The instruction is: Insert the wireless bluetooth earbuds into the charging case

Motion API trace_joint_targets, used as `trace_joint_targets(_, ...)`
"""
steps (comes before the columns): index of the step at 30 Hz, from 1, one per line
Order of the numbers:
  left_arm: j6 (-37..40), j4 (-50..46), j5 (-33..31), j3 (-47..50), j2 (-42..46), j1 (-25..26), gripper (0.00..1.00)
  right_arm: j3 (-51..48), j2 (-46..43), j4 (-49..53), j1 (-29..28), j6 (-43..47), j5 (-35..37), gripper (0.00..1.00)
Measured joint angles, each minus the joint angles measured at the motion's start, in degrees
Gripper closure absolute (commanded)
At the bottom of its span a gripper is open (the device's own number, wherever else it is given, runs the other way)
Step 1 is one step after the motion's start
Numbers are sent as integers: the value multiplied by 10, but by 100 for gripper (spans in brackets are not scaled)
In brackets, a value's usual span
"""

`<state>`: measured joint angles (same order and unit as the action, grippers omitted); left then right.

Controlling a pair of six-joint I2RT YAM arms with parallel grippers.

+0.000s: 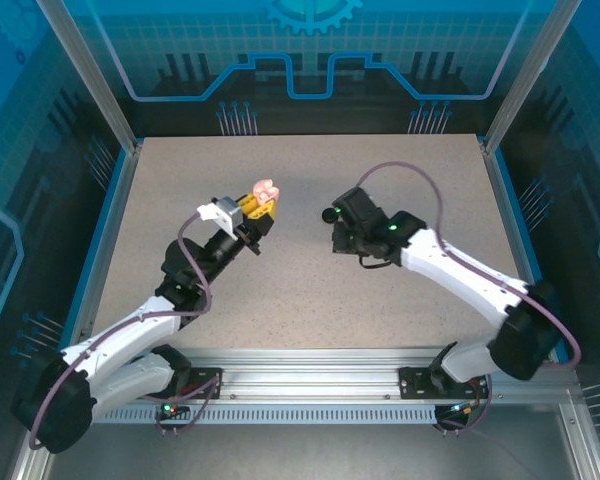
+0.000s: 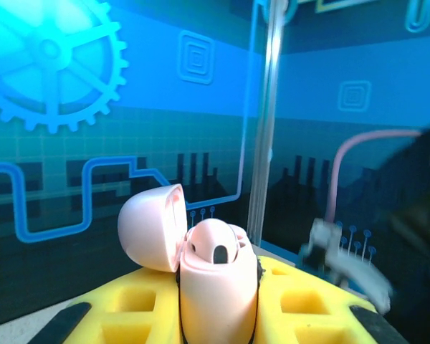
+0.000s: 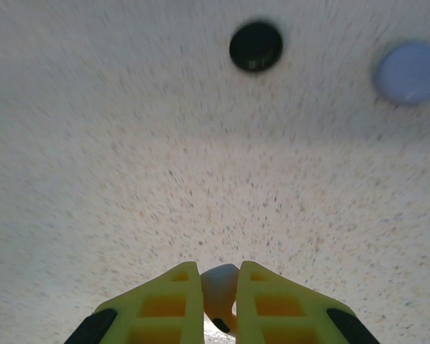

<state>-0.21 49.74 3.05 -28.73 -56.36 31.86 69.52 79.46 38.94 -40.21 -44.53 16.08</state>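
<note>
My left gripper [image 1: 254,207] is raised over the table's middle, shut on the pale pink charging case [image 1: 266,189]. In the left wrist view the case [image 2: 218,294] stands upright between the yellow fingers [image 2: 308,301], with its lid [image 2: 149,228] swung open to the left. A pink earbud [image 2: 216,247] sits in the case. My right gripper [image 3: 220,276] hangs above the table, shut on a second pale pink earbud [image 3: 218,290] pinched between its yellow fingers [image 3: 165,304]. From above, the right wrist [image 1: 365,225] faces the case, a short gap away.
On the table ahead of the right gripper lie a round black case [image 3: 256,45] and a round lavender case [image 3: 413,72]. The black case [image 1: 329,214] shows beside the right wrist from above. Blue walls and metal posts [image 2: 265,143] enclose the table.
</note>
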Motion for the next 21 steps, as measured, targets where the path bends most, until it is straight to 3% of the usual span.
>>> trace_joint_targets(9,58,-2,0,-14,-14,53,100,79,-103,-4,46,32,-6,87)
trace_joint_targets(21,83,12,0,-64,-102,89,100,152,-111,-68,45,55,-59,87)
